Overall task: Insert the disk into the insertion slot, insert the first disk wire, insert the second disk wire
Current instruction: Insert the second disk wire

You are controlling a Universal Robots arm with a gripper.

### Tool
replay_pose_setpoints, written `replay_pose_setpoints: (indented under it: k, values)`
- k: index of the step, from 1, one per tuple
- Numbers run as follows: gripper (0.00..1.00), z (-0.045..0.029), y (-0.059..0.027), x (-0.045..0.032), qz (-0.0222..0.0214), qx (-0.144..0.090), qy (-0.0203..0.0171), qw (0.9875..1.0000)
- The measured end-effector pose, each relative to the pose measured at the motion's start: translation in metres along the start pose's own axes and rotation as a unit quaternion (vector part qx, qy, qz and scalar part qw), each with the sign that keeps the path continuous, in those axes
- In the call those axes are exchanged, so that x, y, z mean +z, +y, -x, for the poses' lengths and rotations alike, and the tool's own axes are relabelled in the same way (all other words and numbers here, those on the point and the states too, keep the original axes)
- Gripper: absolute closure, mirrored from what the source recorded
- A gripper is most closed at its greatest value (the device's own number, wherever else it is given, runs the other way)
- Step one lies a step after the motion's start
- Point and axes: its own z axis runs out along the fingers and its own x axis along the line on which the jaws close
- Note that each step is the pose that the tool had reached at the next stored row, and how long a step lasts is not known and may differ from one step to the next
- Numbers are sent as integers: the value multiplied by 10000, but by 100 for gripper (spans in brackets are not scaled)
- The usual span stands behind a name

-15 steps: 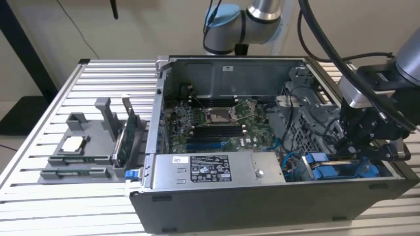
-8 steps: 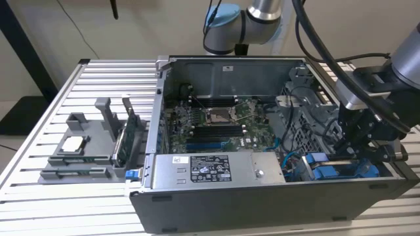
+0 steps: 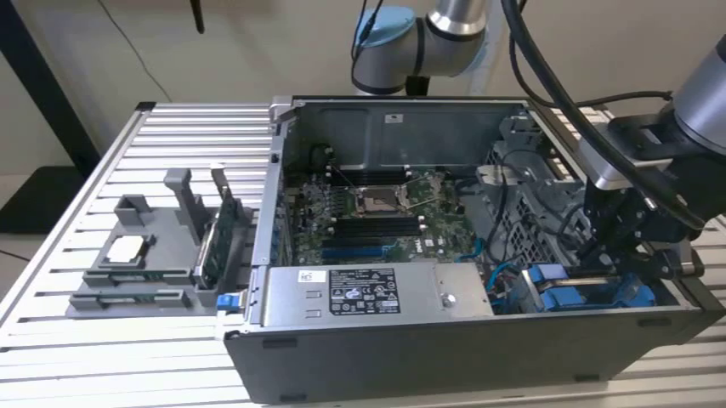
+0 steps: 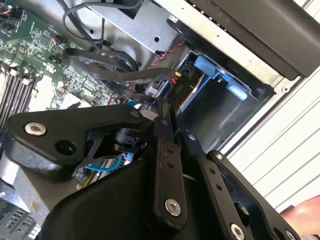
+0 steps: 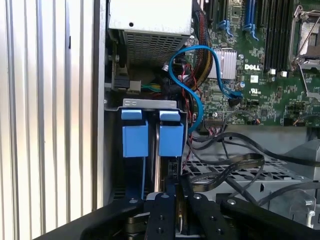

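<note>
I have the gripper (image 3: 618, 255) low at the right of the exterior view, inside the open computer case (image 3: 454, 357), hanging just above the disk (image 3: 590, 297). The disk already sits in the insertion slot (image 3: 556, 255) at the lower right of that frame; in the first wrist view its blue carrier ends (image 5: 152, 137) stand side by side at centre left, upright in the bay. The fingers (image 5: 165, 215) look drawn nearly together at the bottom of the first wrist view, but I cannot tell whether they pinch anything (a dark connector (image 4: 182, 87) lies just beyond them in the second wrist view). I judge the drive stiff, fairly heavy and shock-sensitive; the blue handle ends are where I would take it. The blue cable (image 5: 200, 75) and black cables (image 5: 235, 165) look limp and springy, best taken at the rigid plug.
</note>
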Motion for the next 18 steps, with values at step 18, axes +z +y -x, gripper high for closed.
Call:
replay_pose_setpoints:
  k: [18]
  values:
    - [70,26,7,-136,-48,1,1,10000]
